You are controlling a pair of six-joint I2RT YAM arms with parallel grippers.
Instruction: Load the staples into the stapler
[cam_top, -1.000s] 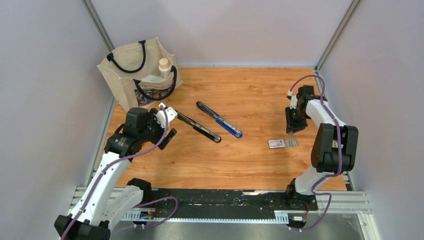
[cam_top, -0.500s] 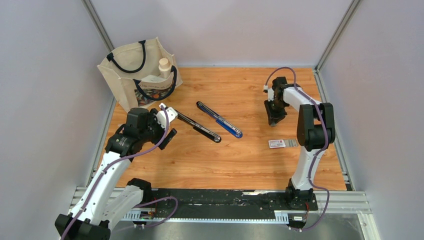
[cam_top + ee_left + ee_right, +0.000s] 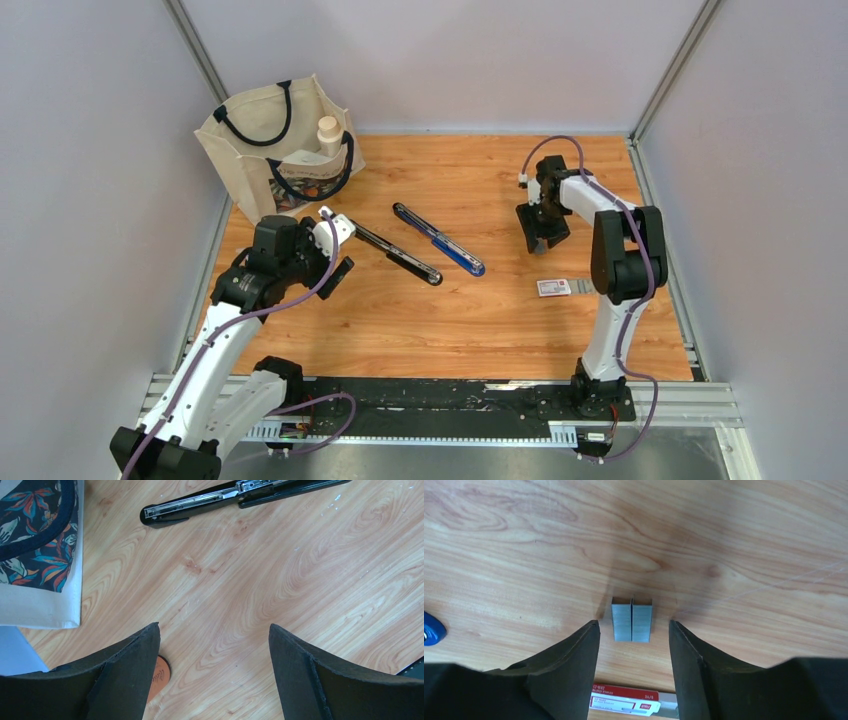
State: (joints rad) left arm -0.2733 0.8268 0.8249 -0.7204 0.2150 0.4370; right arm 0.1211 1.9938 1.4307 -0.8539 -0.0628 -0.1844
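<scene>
Two short grey strips of staples [image 3: 632, 620] lie side by side on the wood. My right gripper [image 3: 634, 624] hangs over them, open, one finger on each side and neither touching. Their white box with red print [image 3: 624, 699] lies just nearer, a grey tray sticking out at its right; it also shows in the top view [image 3: 553, 288]. The strips show there as a small grey patch between my right gripper's fingertips. A black stapler [image 3: 395, 252] and a blue stapler [image 3: 438, 238] lie opened flat mid-table. My left gripper [image 3: 338, 250] is open and empty beside the black stapler [image 3: 235, 494].
A cream tote bag [image 3: 280, 150] with a bottle in it stands at the back left, its edge in the left wrist view [image 3: 35, 555]. A small orange disc [image 3: 160, 676] lies by my left finger. The blue stapler's tip [image 3: 431, 630] shows left of my right gripper.
My right arm has swung left and away from the table's right edge, carrying the staple strips, which its gripper has now let go on the table. The left arm and both staplers have not moved.
</scene>
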